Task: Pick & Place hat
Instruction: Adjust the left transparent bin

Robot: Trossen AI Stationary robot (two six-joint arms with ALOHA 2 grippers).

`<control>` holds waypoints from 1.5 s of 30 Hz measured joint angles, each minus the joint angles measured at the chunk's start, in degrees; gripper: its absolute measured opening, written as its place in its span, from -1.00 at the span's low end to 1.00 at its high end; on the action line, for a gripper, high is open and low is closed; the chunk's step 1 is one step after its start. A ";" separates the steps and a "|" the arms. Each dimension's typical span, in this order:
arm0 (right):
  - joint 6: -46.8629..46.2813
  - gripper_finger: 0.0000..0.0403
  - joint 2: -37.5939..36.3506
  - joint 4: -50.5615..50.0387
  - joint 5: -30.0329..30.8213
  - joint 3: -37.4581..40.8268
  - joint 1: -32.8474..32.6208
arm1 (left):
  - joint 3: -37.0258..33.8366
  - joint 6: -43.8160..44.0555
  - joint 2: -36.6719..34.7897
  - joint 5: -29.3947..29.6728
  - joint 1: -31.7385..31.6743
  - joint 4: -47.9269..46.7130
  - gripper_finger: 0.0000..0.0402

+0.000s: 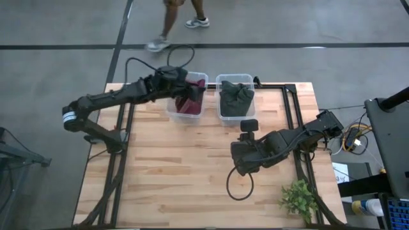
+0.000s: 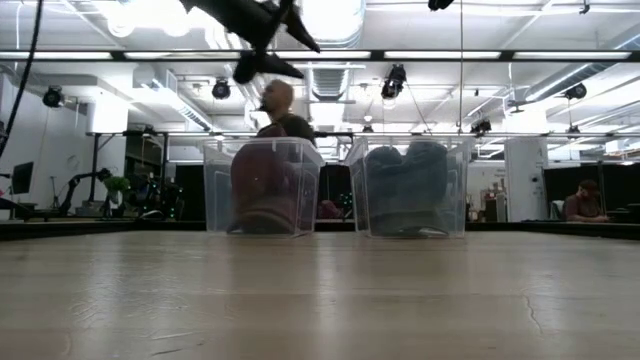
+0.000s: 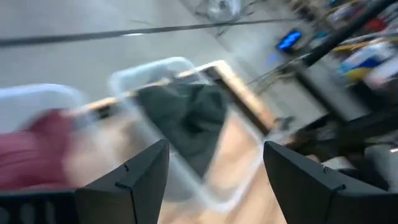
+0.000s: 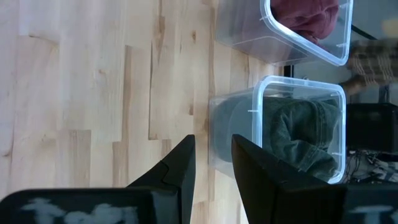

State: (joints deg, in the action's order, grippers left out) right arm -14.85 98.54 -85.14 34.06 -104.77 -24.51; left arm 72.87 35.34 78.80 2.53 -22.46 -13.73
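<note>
A maroon hat (image 1: 190,102) lies in the left clear bin (image 1: 171,110) at the table's far edge. A dark green hat (image 1: 236,99) fills the right clear bin (image 1: 221,82) beside it. My left gripper (image 3: 214,168) hangs open and empty above the left bin (image 2: 262,45), with both bins ahead of it. My right gripper (image 4: 213,155) hovers over the middle of the table (image 1: 236,163), slanting down toward the table's left. Its fingers stand a narrow gap apart with nothing between them.
A black cable loop (image 1: 239,185) hangs above the wood from my right gripper. A small green plant (image 1: 299,199) stands at the near right corner. A person walks on the floor beyond the far edge (image 1: 172,25). Bare wood (image 1: 166,172) spreads over the near left.
</note>
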 joint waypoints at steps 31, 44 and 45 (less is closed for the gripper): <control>-2.71 -0.50 0.00 -0.33 -3.10 0.00 -0.24 | -14.35 14.88 -6.84 19.37 -11.68 -34.14 0.27; -1.67 -0.50 0.00 -0.39 -3.22 0.00 -0.31 | -20.42 17.22 -6.31 7.43 -11.85 -19.46 0.27; -1.71 -0.50 0.00 -0.44 -3.23 0.00 -0.37 | -20.42 17.13 -6.53 7.47 -11.90 -19.84 0.27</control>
State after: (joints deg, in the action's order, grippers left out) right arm -16.56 98.54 -85.58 30.84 -104.77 -24.88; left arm 52.45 52.48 72.27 10.00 -34.36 -33.57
